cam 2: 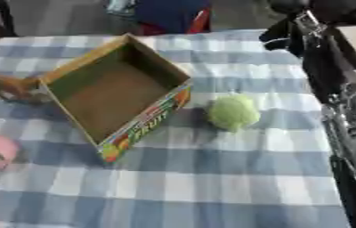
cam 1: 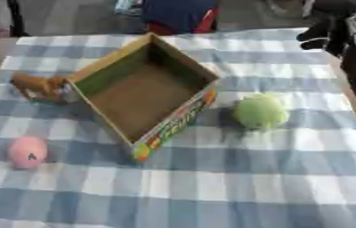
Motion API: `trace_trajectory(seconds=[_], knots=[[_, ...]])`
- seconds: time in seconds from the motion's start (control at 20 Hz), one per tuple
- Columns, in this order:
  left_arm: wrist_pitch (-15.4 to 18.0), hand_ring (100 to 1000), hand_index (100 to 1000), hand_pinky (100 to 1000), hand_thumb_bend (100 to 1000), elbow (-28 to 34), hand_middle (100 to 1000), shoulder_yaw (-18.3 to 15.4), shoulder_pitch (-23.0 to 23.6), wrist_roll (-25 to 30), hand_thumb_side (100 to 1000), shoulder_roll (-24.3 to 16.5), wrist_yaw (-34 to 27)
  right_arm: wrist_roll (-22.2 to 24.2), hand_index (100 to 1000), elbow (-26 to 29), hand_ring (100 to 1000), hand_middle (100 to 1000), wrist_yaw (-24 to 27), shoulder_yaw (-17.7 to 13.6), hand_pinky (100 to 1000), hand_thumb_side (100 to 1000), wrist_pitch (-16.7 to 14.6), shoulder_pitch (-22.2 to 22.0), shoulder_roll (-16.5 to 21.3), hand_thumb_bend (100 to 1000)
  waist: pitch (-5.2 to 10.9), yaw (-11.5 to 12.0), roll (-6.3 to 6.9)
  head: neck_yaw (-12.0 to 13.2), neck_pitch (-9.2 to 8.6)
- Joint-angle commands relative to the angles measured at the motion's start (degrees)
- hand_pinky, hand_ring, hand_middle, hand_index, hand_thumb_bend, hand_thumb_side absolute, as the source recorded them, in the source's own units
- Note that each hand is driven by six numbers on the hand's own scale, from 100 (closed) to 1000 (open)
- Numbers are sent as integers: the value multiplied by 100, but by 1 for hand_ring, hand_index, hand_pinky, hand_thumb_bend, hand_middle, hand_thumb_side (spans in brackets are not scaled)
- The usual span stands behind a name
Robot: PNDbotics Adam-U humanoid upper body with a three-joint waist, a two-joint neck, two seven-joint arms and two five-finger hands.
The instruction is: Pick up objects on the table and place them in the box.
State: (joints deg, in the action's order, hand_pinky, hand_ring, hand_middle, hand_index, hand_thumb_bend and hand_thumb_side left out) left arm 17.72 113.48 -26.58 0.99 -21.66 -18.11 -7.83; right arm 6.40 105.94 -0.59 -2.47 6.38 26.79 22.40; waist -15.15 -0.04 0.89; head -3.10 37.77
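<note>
An open cardboard box (cam 1: pixel 104 70) with a printed fruit side lies askew in the middle of the checked table, and its inside is bare. To its right, a fuzzy green ball (cam 1: pixel 260 111) rests on the cloth. A brown toy (cam 1: pixel 39 86) touches the box's left corner. Near the left edge lies a pink round toy (cam 1: pixel 27 151). My right hand (cam 2: pixel 284 35) hangs at the far right corner of the table, above and behind the green ball, with its fingers relaxed and nothing in them. My left hand does not show.
My right arm (cam 2: pixel 345 107) runs down the right edge of the view, over the table's right side. The blue and white checked cloth (cam 1: pixel 212 187) covers most of the table. A person's dark clothing shows beyond the far edge.
</note>
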Motion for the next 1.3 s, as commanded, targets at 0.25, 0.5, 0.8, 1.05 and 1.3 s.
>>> trace_trajectory(seconds=[0.25,0.5,0.8,1.05,1.3], knots=[[16,594,808,275,216,111,549,-4,-5,36,753,-126,-32,103,912,16,757,606,-409,17,735,1000,-248,310,319,100,95,19,-14,-14,-24],[23,604,810,275,230,111,557,-25,-14,-20,749,-309,34,138,912,-35,757,607,-489,34,735,1000,-373,419,366,100,82,14,-17,-6,-33],[95,652,831,296,290,111,594,-321,-45,-181,747,-1050,486,144,911,15,756,607,-446,49,734,1000,-396,434,391,100,83,-34,20,6,-45],[203,708,855,330,320,-29,631,-456,-12,185,721,-1763,925,119,911,60,755,607,-419,45,733,1000,-397,423,424,100,86,-86,49,14,-49],[227,749,879,354,321,-669,671,-136,-239,634,711,-2495,1375,129,911,76,754,606,-394,67,732,1000,-396,431,428,100,93,-148,53,54,-46]])
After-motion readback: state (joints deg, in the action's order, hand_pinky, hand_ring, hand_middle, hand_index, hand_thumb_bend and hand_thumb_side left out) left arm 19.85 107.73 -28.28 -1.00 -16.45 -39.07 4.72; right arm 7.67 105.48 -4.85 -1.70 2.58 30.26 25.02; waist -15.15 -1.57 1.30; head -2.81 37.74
